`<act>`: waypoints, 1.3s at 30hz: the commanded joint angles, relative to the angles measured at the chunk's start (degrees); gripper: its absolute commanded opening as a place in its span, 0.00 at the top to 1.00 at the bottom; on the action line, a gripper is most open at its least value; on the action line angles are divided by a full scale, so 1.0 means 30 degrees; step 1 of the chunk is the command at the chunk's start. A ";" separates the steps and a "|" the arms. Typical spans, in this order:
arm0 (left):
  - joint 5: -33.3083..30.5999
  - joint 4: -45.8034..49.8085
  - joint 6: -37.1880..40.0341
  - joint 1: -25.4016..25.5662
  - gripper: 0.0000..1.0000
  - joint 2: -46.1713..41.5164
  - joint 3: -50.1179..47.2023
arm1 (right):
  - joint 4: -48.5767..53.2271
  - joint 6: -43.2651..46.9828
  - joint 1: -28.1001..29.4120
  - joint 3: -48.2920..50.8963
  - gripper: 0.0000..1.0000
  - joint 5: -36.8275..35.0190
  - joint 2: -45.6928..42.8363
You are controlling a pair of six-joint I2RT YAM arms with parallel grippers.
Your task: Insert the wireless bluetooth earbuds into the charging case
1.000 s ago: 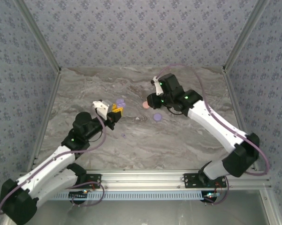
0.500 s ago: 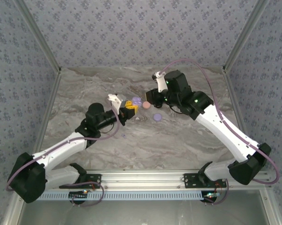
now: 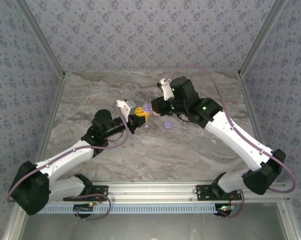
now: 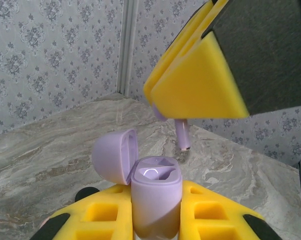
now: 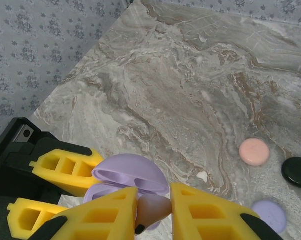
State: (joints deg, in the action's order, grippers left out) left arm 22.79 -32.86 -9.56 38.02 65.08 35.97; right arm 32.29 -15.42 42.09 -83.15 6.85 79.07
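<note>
- Clamping right end effector (image 5: pixel 154 205) on lilac earbud (image 4: pixel 183 135), stem dangling at 12 o'clock over charging case (image 4: pixel 155 192).
- Clamping left end effector (image 3: pixel 138 119) on case body, lid open.
- Judging bud v. light, slick, rigid; gripping head, leaving stem free.

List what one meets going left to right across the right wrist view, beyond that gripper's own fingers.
left gripper → case → pink disc → lilac disc → black disc

One charging case (image 4: pixel 155 200), three discs (image 5: pixel 254 152)
</note>
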 commanded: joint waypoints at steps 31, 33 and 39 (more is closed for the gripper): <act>-0.0057 -0.0747 -0.0277 0.0157 1.00 0.0192 0.0843 | -0.0130 -0.0044 0.0649 -0.0026 0.76 -0.0700 0.0669; -0.0165 -0.0735 -0.0276 0.0159 1.00 0.0188 0.0812 | -0.0123 -0.0129 0.0649 -0.0026 0.76 -0.0400 0.0678; -0.0392 -0.0874 -0.0351 0.0159 1.00 0.0185 0.0741 | 0.0054 -0.0425 0.0432 -0.0084 0.72 0.0703 0.0674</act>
State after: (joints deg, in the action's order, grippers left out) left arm 22.33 -33.21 -9.78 38.04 65.80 36.07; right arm 31.48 -15.68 43.64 -83.13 6.44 80.82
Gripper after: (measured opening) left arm 0.190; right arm 0.280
